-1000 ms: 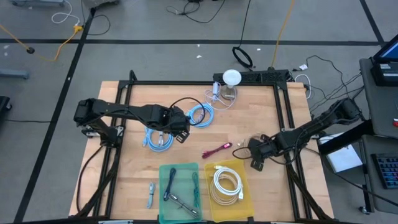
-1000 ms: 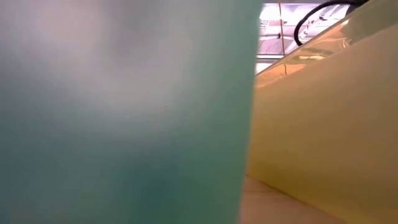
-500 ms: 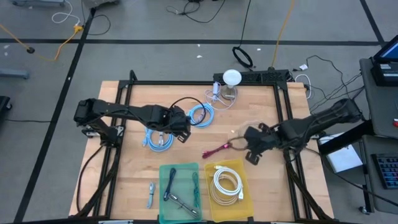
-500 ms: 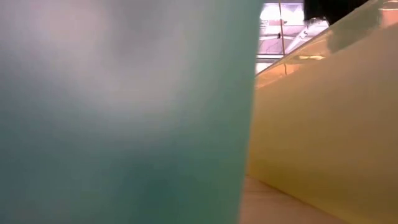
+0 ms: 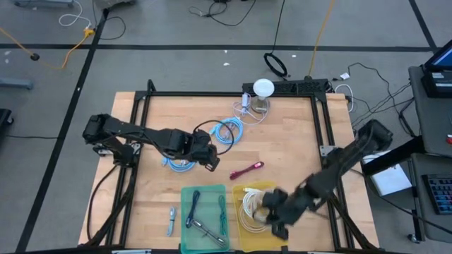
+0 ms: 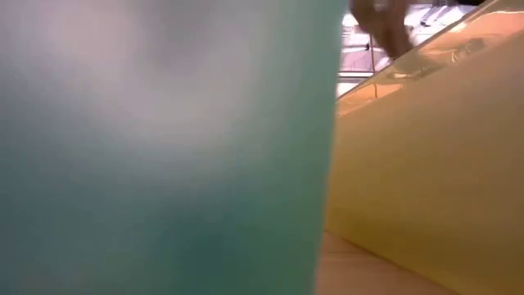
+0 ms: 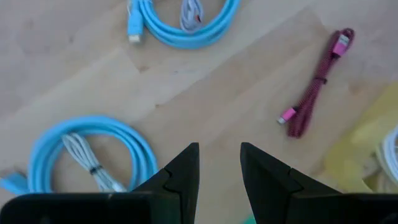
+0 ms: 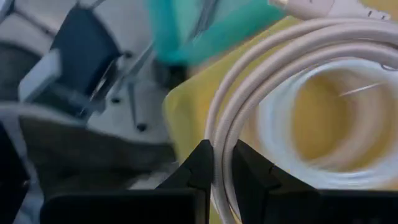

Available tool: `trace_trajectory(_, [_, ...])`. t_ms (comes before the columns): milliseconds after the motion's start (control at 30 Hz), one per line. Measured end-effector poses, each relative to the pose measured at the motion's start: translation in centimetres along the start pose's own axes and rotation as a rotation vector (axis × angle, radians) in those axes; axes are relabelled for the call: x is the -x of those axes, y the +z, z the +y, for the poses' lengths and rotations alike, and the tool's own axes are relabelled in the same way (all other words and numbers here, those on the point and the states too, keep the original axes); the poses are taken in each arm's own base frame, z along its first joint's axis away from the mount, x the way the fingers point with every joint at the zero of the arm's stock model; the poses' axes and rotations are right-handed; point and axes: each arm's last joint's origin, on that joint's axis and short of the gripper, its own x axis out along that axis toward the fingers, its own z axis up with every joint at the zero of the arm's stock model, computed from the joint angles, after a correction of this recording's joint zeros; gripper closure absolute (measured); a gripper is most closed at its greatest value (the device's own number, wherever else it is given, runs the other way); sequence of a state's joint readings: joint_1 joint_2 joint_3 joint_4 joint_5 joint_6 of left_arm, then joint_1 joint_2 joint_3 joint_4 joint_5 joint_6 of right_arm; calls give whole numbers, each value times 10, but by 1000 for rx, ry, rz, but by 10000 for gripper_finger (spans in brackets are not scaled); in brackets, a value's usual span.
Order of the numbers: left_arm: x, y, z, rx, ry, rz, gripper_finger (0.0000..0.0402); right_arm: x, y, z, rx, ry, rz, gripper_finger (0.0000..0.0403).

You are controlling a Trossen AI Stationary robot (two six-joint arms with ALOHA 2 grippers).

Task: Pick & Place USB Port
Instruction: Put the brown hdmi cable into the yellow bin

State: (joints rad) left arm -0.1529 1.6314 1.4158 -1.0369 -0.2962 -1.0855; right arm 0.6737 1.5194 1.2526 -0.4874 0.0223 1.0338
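Observation:
My right gripper [image 5: 272,215] hovers over the yellow tray [image 5: 247,226], shut on a looped white USB cable [image 8: 261,56]. Another white coil [image 5: 256,203] lies in that tray. My left gripper [image 7: 219,149] is open above bare wood with nothing between its fingers. It stands between two blue cable coils [image 5: 227,129] [image 5: 180,162] and a magenta cable [image 5: 247,169], all lying flat on the table. The low view is filled by the green and yellow tray walls. My right gripper pinches several strands of the white cable's loop [image 8: 219,134] between its two fingers, which slant down over the yellow tray. The loop curves away from the fingers, with its plug end [image 8: 311,6] farther off. It is lifted above the tray's coil.
A green tray [image 5: 185,212] with bundled cables stands left of the yellow one at the near edge, and a small silver piece [image 5: 171,220] lies beside it. A white round lamp [image 5: 263,88] and a power strip [image 5: 296,86] sit at the far edge.
My right gripper has gone from the table right of the magenta cable up and toward the near edge, ending over the yellow tray. It has stayed shut and the white cable has come up off the table with it. My left gripper has shifted slightly toward the near edge.

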Motion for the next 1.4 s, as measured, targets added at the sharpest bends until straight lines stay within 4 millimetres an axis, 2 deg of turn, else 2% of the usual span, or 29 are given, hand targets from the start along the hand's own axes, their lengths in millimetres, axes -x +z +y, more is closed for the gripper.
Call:
trace_trajectory(67, [2, -7, -4, 20, -9, 4, 282, -11, -6, 8, 18, 40, 5, 372])
trace_trajectory(133, [5, -15, -8, 46, -22, 9, 282, -13, -12, 13, 32, 57, -1, 372])
trace_trajectory(300, [12, -34, -17, 78, -48, 3, 282, -21, -21, 11, 37, -22, -16, 372])
trace_trajectory(533, [20, -53, -25, 117, -75, -24, 282, -50, -15, -1, 59, -93, -3, 372])
trace_trajectory(800, [25, -65, -29, 128, -92, -23, 282, -80, -5, -17, 91, -131, 36, 372])
trace_trajectory(1100, [26, -66, -32, 133, -121, -28, 282, -80, 16, -31, 60, -187, -31, 370])
trace_trajectory(1267, [26, -66, -33, 131, -127, -30, 282, -78, 19, -32, 45, -180, -43, 317])
trace_trajectory(1400, [26, -66, -33, 126, -127, -30, 282, -65, 21, -25, 48, -142, -71, 276])
